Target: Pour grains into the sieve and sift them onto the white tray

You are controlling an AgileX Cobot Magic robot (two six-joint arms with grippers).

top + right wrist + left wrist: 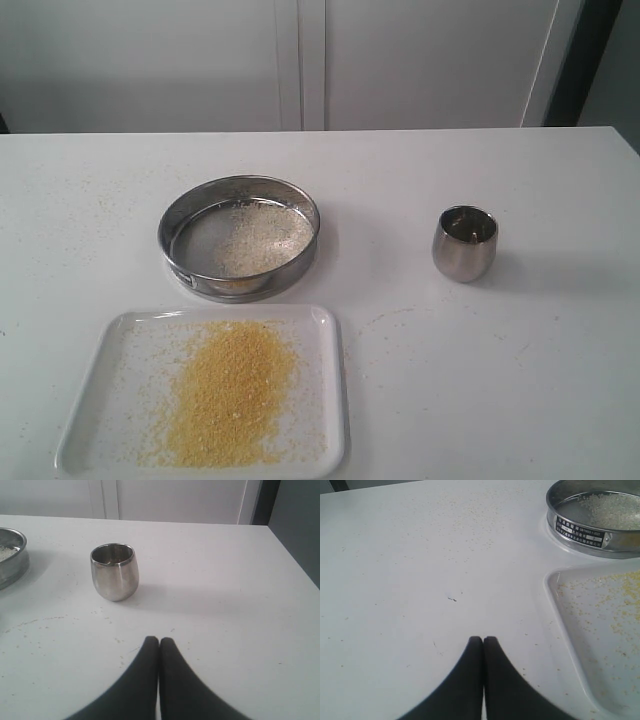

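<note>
The left gripper [483,640] is clenched on nothing, fingertips pressed together over the bare white table [410,580]; the right gripper [159,640] is likewise clenched and empty, with the small steel cup [114,572] standing upright beyond it; the sieve [166,240] sits left of the cup, well apart, holding paler granules [262,238]; just near of it lies the white tray [115,400], yellow grains [232,390] heaped at its middle.

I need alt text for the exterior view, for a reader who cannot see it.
A white tray with a heap of yellow grains lies near the front of a white table. Behind it stands a round steel sieve holding paler grains, and a small steel cup stands upright to its right.
</note>
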